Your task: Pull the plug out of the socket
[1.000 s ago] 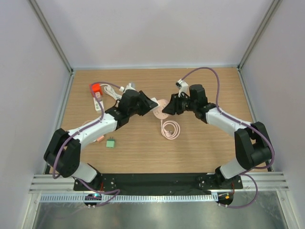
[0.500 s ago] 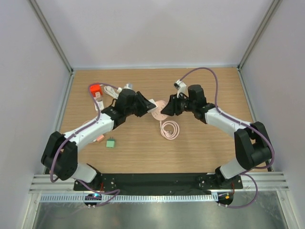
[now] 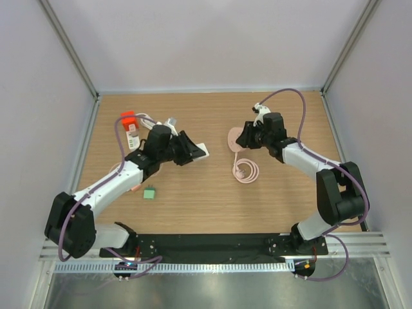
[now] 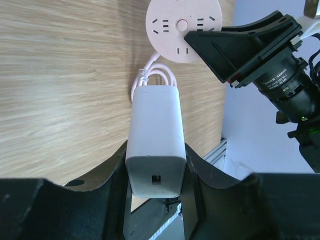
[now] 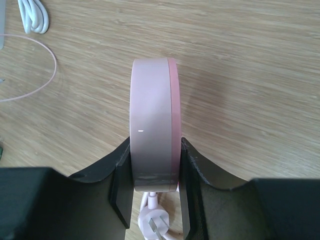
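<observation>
**Desk:** Any contact left between plug (image 4: 155, 131) and socket (image 4: 183, 24)?

**Photographer:** None to see. Well apart over the table (image 3: 193, 212), with bare wood between. Reads as pulled already, judging by that gap.

**Desk:** And the holding?

**Photographer:** Clamped narrow in the left gripper (image 3: 188, 149), squeezed on both long sides: the white plug, prongs out of sight. Pinched the same way in the right gripper (image 5: 154, 167): the round pink socket, stood on edge. Held well above the wood.

**Desk:** Anything left, then?

**Photographer:** Probably only setting both pieces down and letting go. No sign of either release yet.

**Desk:** Around them?

**Photographer:** Below the socket, its pink cord (image 3: 246, 171), coiled on the wood and likely to drag if lifted further. Near the left arm, a small green block (image 3: 149, 192). At the far left, a red-capped item (image 3: 129, 120), with a bundled white cable (image 5: 34, 17) lying close by. Nothing seen between the two grippers to hinder a put-down.
</observation>
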You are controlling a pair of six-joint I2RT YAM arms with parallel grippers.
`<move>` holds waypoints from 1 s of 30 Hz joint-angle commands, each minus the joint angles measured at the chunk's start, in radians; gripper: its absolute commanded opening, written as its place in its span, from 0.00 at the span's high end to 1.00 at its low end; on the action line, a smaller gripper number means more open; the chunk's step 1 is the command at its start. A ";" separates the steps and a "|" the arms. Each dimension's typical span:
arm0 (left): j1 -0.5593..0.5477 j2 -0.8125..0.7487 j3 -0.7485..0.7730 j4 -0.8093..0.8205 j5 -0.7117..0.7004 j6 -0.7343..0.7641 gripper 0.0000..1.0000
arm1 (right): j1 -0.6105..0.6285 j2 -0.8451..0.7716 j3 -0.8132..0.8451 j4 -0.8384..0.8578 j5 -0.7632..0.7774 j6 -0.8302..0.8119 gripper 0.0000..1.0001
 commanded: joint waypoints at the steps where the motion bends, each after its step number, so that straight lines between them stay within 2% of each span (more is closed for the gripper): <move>1: 0.012 -0.045 0.038 -0.058 -0.009 0.078 1.00 | 0.013 -0.023 0.041 0.059 0.015 -0.010 0.99; 5: 0.013 -0.083 0.049 -0.213 -0.140 0.109 1.00 | 0.001 -0.032 0.030 0.081 -0.068 -0.004 0.99; 9: 0.015 -0.138 -0.029 -0.340 -0.258 0.096 1.00 | -0.036 -0.031 0.024 0.099 -0.241 -0.013 0.99; 12: 0.022 -0.201 -0.100 -0.396 -0.331 0.031 1.00 | -0.055 -0.029 0.021 0.111 -0.321 -0.010 0.99; 14: 0.059 -0.275 -0.204 -0.455 -0.406 -0.063 1.00 | -0.059 -0.026 0.018 0.123 -0.356 -0.009 0.99; 17: 0.085 -0.315 -0.252 -0.468 -0.420 -0.100 1.00 | -0.059 -0.020 0.021 0.123 -0.361 -0.007 0.99; 23: 0.139 -0.360 -0.302 -0.514 -0.477 -0.154 0.88 | -0.061 -0.014 0.022 0.123 -0.367 -0.003 0.99; 30: 0.186 -0.292 -0.315 -0.514 -0.461 -0.157 0.72 | -0.073 -0.009 0.021 0.128 -0.375 0.008 0.99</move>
